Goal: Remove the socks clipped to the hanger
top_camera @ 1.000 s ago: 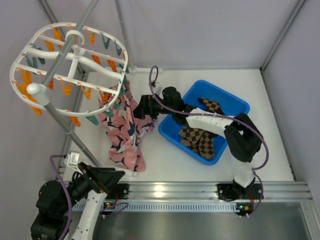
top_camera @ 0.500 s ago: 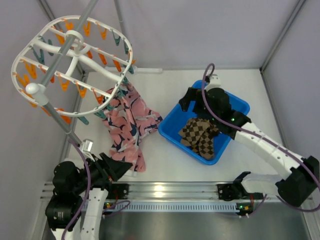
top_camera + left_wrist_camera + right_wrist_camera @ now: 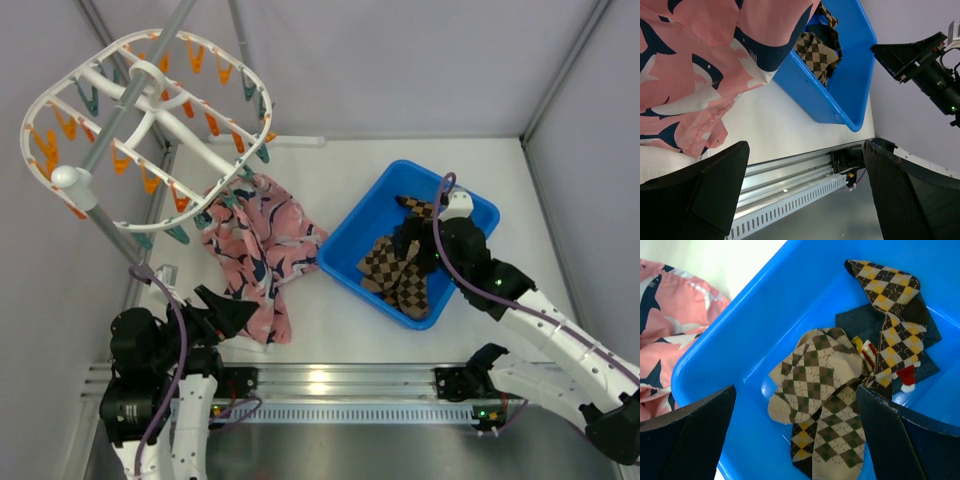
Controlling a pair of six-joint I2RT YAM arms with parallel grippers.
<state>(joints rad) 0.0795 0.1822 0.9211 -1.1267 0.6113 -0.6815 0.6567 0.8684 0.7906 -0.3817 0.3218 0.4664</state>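
The white oval hanger with orange and teal clips hangs tilted at the upper left. Pink cloth with navy-and-white marks hangs from its near right edge and drapes onto the table; it also fills the left wrist view's upper left. Brown checkered socks and a dark navy sock lie in the blue bin. My left gripper is open and empty, low by the pink cloth's bottom edge. My right gripper hovers open over the bin, above the checkered socks.
A grey pole runs slantwise through the hanger down to the table's left edge. An aluminium rail lines the near edge. Grey walls close in the back and both sides. The bin's wall stands right of the pink cloth.
My right arm has drawn back from the pink cloth and swung over the bin. The hanger has swung and turned. My left gripper has lowered toward the pink cloth's lower edge.
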